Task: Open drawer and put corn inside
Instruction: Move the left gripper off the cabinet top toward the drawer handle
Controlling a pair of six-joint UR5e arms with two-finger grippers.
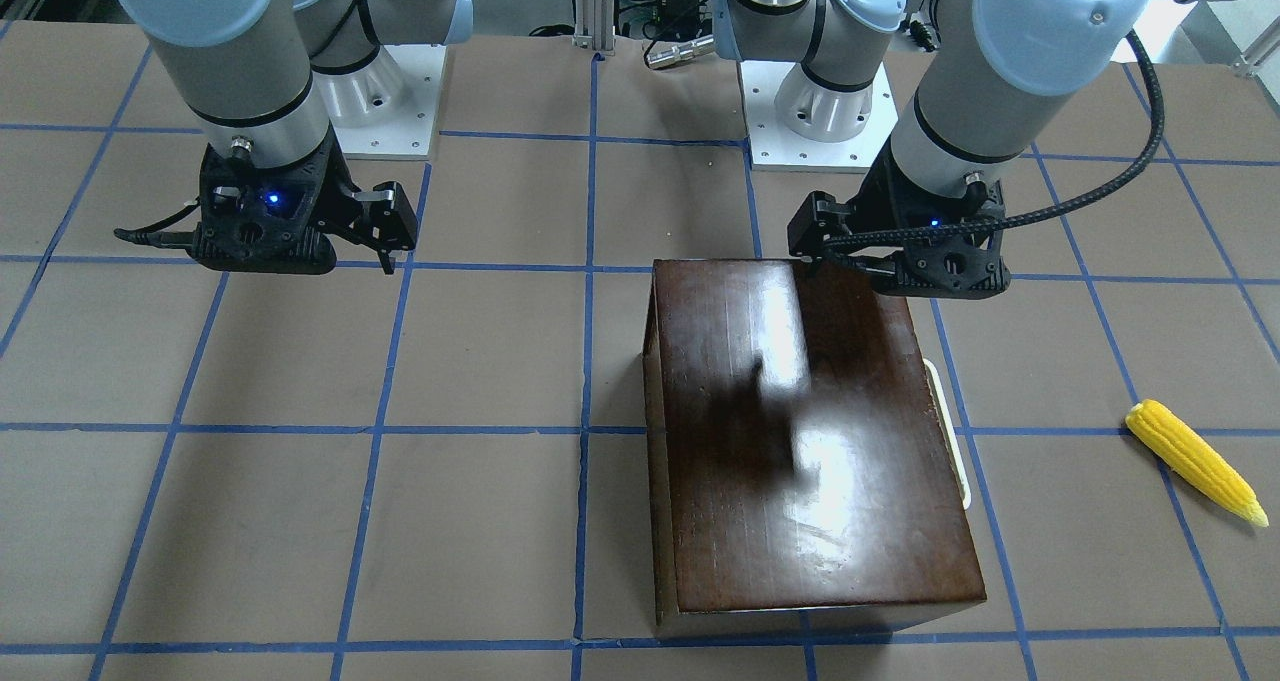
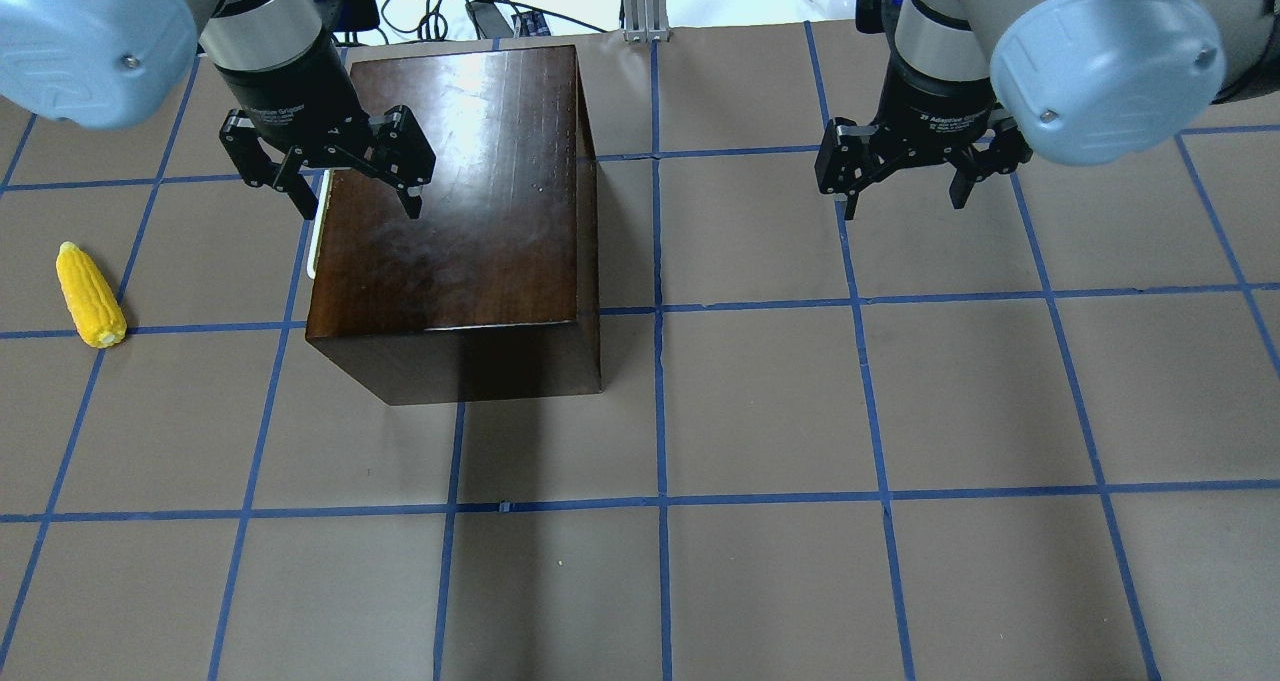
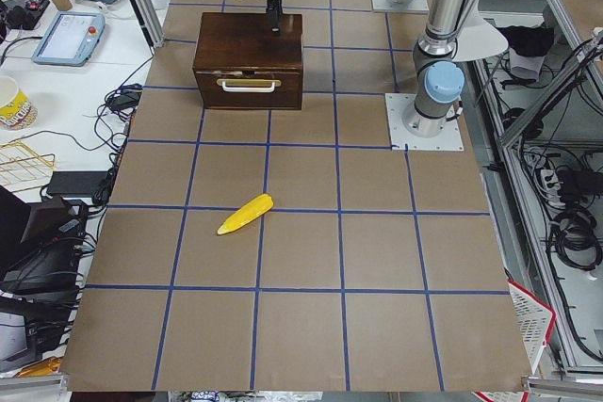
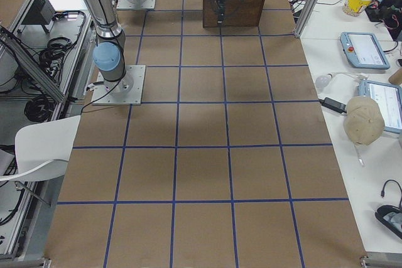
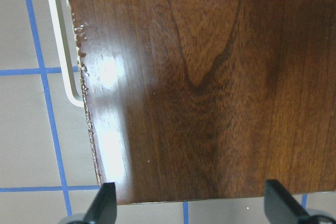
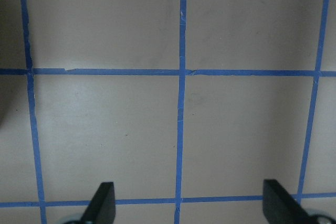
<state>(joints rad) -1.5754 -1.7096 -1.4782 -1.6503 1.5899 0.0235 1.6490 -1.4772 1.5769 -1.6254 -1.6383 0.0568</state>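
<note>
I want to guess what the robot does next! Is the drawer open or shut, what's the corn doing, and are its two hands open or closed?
drawer: shut, front flush with the box.
corn: lying on the table, outside the box, nothing holding it.
left hand: open, empty, over the box's top.
right hand: open, empty, over bare table.

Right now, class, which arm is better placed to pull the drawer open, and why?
Left, likely: the left claw hangs open over the box edge above the drawer handle; the right claw hangs aside.
</note>
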